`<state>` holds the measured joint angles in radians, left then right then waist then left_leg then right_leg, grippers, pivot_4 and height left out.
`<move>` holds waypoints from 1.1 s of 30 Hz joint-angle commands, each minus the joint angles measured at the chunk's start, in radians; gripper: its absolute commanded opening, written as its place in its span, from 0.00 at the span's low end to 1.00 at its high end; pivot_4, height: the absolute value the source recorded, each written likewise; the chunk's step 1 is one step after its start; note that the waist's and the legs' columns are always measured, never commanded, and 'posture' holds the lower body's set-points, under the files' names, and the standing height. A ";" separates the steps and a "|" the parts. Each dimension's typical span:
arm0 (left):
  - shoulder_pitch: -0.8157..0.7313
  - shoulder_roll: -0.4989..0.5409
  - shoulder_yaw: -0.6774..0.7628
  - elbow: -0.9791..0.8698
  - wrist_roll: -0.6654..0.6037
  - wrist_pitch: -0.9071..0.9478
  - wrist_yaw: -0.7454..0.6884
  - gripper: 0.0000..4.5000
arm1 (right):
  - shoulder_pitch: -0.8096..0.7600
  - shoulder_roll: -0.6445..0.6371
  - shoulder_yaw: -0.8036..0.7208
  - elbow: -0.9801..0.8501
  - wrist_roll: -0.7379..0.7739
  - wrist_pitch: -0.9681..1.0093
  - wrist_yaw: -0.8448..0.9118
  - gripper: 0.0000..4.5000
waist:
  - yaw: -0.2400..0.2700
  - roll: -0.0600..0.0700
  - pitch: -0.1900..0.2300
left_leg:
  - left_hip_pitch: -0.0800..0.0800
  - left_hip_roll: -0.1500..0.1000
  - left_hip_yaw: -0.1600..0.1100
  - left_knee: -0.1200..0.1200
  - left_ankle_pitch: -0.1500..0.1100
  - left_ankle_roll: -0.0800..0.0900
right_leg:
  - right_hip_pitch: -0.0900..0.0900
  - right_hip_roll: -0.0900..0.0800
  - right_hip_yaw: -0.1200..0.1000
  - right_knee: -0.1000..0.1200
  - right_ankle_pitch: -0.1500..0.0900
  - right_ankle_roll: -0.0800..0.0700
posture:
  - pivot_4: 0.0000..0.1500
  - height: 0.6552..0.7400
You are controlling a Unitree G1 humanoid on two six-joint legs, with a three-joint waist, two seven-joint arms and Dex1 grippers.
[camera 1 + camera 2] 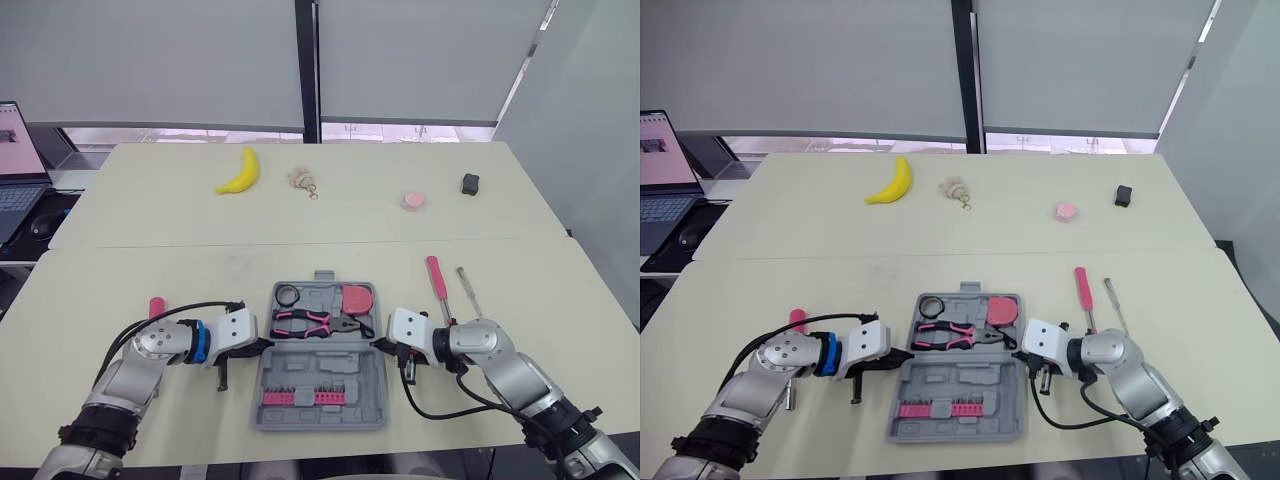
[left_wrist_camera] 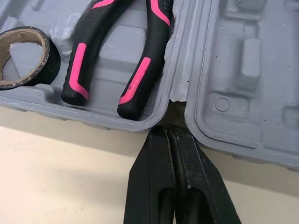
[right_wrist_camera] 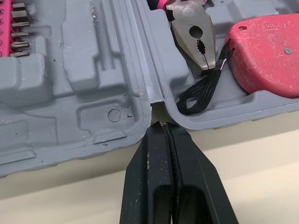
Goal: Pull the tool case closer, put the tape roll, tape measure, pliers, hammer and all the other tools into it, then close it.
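While pinched shut on nothing, nosing at the hinge gaps: left gripper (image 2: 167, 133) one side of the open tool case (image 1: 320, 362), right gripper (image 3: 161, 126) opposite. Lying in far half: tape roll (image 1: 288, 295), pliers (image 1: 315, 322), tape measure (image 1: 357, 298). Outside on table (image 1: 150, 260), right: pink-handled hammer (image 1: 436, 277).

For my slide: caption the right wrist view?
Shut right gripper at the open tool case hinge, pliers and tape measure inside.

pliers (image 1: 315, 322) in tool case (image 1: 300, 372), hammer (image 1: 437, 277) to right
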<state>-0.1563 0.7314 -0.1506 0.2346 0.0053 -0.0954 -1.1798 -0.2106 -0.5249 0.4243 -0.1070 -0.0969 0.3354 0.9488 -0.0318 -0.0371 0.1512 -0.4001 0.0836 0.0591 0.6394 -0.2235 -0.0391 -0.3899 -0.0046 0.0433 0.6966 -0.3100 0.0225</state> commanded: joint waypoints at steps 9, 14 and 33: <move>0.004 0.030 0.011 0.001 -0.018 -0.024 -0.003 0.01 | 0.026 -0.032 -0.049 -0.061 0.048 -0.001 0.011 0.00 | 0.002 0.000 0.000 | 0.000 0.000 0.000 0.000 0.000 0.000 | 0.000 0.000 0.000 0.000 0.000 0.000 | 1.00 1.00; 0.029 0.072 0.052 -0.007 -0.062 -0.030 -0.024 0.01 | 0.073 -0.074 -0.118 -0.118 0.083 0.019 -0.010 0.00 | 0.000 0.000 0.001 | 0.000 0.000 0.001 -0.001 0.000 0.000 | 0.000 0.000 0.000 -0.001 0.000 0.000 | 1.00 1.00; 0.087 0.175 0.450 0.099 -0.306 0.143 0.098 0.05 | 0.452 -0.365 -0.715 -0.358 0.308 0.082 0.042 0.00 | 0.002 0.000 0.003 | -0.001 0.000 0.001 -0.011 0.000 -0.001 | 0.001 -0.002 -0.002 -0.015 -0.002 0.002 | 1.00 1.00</move>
<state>-0.0638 0.8890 0.2566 0.3267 -0.2792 0.0495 -1.0954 0.2385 -0.8720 -0.2303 -0.4394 0.1816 0.4096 0.9749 -0.0297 -0.0368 0.1537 -0.4005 0.0832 0.0602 0.6282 -0.2239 -0.0398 -0.3884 -0.0067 0.0419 0.6819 -0.3119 0.0251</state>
